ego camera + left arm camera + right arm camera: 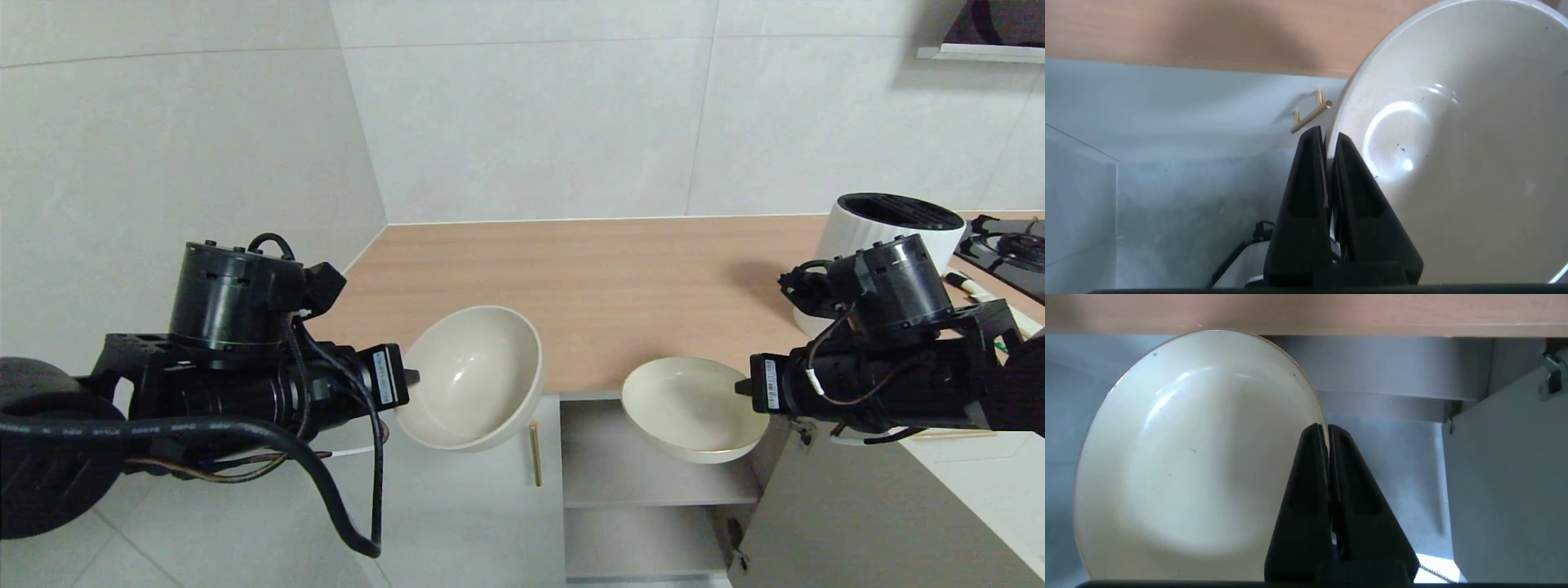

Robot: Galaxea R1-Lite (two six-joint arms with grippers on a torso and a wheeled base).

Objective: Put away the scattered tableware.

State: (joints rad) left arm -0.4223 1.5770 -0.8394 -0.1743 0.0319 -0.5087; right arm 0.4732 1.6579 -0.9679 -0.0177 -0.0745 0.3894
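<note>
The wooden counter [588, 278] stretches out beyond both my grippers. Under its edge the open cabinet [645, 465] lies below the gap between them, its door [857, 523] swung out beneath my right arm. A white canister [873, 237] stands on the counter just behind my right wrist. My left gripper [412, 377] [1327, 139] has its fingers pressed together on the rim of a deep bowl [473, 376] [1454, 147], which hangs tilted in the air straight off the fingertips, in front of the counter edge. My right gripper [739, 386] [1327, 431] pinches the rim of a shallow dish [690, 408] [1200, 457] in the same way, holding it over the cabinet opening. A thin gold handle [535, 454] [1310, 112] sits just below the bowl.
</note>
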